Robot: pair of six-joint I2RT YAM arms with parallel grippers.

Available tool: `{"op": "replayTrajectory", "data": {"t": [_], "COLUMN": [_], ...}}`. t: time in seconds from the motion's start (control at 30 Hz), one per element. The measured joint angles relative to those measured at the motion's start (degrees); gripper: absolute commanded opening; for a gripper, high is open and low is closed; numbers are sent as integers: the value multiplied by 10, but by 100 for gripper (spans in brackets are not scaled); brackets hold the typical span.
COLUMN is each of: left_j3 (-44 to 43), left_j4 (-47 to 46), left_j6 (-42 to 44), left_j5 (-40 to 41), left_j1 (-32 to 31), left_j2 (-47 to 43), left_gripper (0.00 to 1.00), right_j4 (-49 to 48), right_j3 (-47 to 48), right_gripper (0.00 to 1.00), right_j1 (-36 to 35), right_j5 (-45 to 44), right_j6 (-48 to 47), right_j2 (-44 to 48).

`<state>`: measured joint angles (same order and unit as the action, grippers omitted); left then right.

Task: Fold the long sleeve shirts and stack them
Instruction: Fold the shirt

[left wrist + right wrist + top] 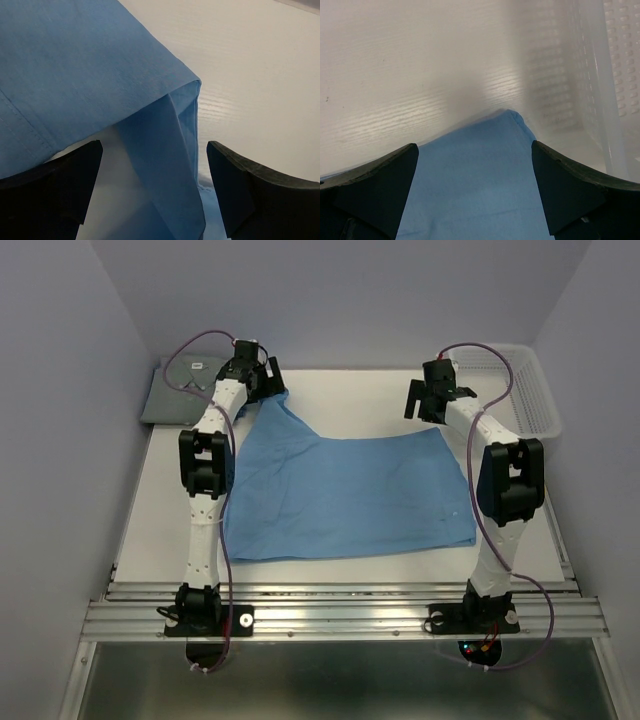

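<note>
sky-blue shirt [340,490], grey shirt [183,382], white basket [532,390]

Grey shirt [165,400] partly behind left arm [205,465] (far corner), basket [615,60] blurred

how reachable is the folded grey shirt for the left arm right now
Probably yes: the grey shirt lies at the far left corner, just beside the left pincer, nothing between them. The pincer stands open over a corner of the blue shirt.

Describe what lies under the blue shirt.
White table shows around the blue shirt and beneath its lifted far-left corner; anything under the spread cloth is covered. The grey shirt lies apart.
</note>
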<state>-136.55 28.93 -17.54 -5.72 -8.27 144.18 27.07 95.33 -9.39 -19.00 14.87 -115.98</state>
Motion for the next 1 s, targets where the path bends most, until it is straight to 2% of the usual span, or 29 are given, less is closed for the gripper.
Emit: {"op": "replayTrajectory", "data": {"t": [0.13, 0.3, 0.47, 0.67, 0.73, 0.83, 0.87, 1.0], "left_j3": [43, 46, 68, 78, 75, 76, 76, 66], "left_j4": [-51, -80, -153, -168, -167, -189, -196, -227], "left_j6": [-52, -129, -237, -329, -356, -396, -398, -387], "left_j5": [5, 58, 101, 146, 162, 174, 175, 151], "left_j1": [1, 2, 8, 10, 10, 10, 10, 10], "left_j2": [3, 7, 9, 22, 24, 24, 24, 24], "left_gripper": [99, 99, 99, 91, 81, 18, 0, 0], "right_j4": [0, 0, -2, 1, 1, 6, 6, 10], "right_j3": [1, 1, -20, -45, -50, -51, -51, -50], "right_gripper": [100, 100, 100, 100, 100, 100, 100, 100], "right_j1": [0, 0, 0, 0, 0, 0, 0, 0], "right_j5": [0, 0, 6, 8, 8, 10, 9, -3], "right_j6": [1, 4, 12, 20, 21, 25, 26, 27], "right_j2": [0, 0, 0, 0, 0, 0, 0, 0]}}
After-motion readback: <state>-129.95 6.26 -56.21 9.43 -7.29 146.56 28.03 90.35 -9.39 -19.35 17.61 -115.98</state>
